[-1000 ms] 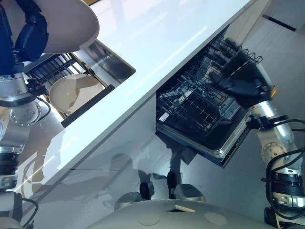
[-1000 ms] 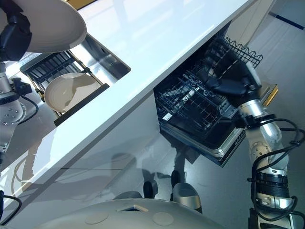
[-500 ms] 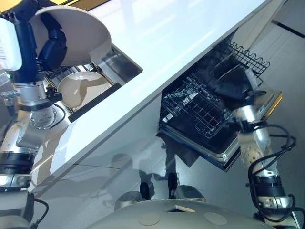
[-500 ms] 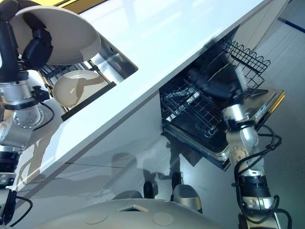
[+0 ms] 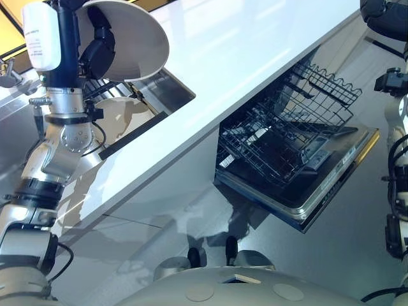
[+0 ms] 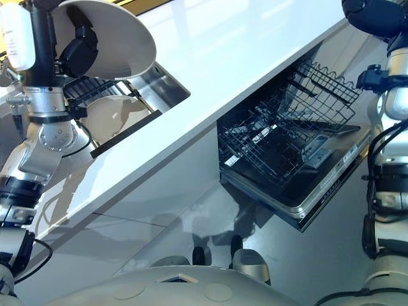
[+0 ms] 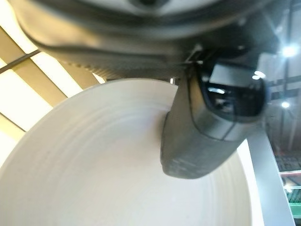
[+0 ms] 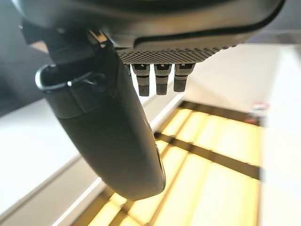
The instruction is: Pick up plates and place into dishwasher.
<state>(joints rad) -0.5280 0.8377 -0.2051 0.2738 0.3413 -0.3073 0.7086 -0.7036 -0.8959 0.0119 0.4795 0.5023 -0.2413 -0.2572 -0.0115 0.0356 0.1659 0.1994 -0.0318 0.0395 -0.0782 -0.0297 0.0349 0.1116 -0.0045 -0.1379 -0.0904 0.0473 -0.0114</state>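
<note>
Your left robot hand (image 5: 95,48) is gripping the plate (image 5: 131,38) at upper left; the right robot hand (image 8: 113,141) is hanging loose-fingered. Next, carry it over the desk (image 5: 242,44) toward the rack (image 5: 287,127).

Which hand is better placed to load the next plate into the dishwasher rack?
The left. The left hand already grips a plate above the sink, while the right hand is raised, holding nothing. The dishwasher rack stands pulled out and open.
</note>
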